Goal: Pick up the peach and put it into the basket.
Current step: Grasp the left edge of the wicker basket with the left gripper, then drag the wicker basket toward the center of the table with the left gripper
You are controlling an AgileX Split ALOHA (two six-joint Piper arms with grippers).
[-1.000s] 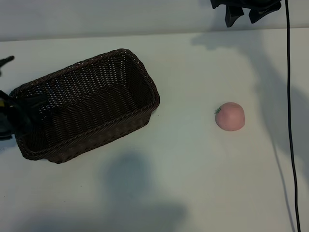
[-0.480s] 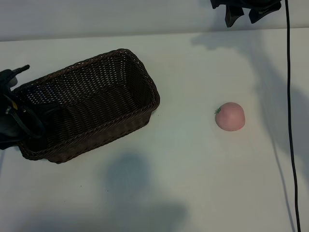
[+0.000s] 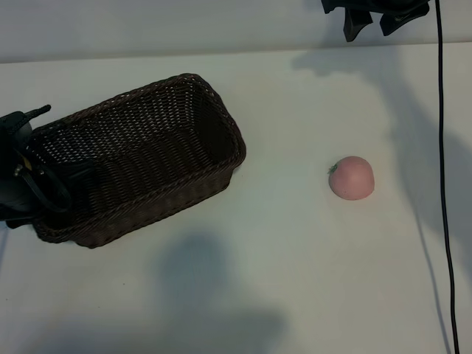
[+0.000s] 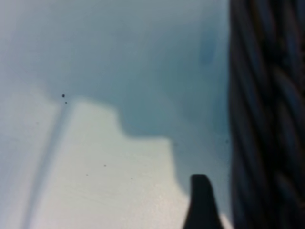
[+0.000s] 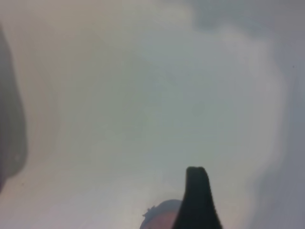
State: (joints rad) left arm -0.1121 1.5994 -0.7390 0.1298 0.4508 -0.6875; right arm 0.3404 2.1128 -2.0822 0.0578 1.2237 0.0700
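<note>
The pale-pink peach [image 3: 352, 178] lies on the white table at the right, with no gripper near it. The dark-brown wicker basket [image 3: 184, 184] sits at the left, lying at a slant. My left gripper [image 3: 44, 193] is at the basket's left short end, astride the rim, one finger inside and one outside. In the left wrist view one dark finger [image 4: 202, 200] stands just apart from the woven wall [image 4: 267, 114]. My right gripper [image 3: 375, 26] hangs open at the far top edge, and its wrist view shows the peach [image 5: 162, 218] beside a finger [image 5: 198, 200].
A black cable [image 3: 444, 184] runs down the table's right side. Open table surface [image 3: 287, 243] lies between the basket and the peach. The table's far edge [image 3: 221, 53] meets a pale wall.
My left gripper has moved in over the basket's left end and its jaws have narrowed. The basket has shifted slightly to the right. The peach and right arm are unmoved.
</note>
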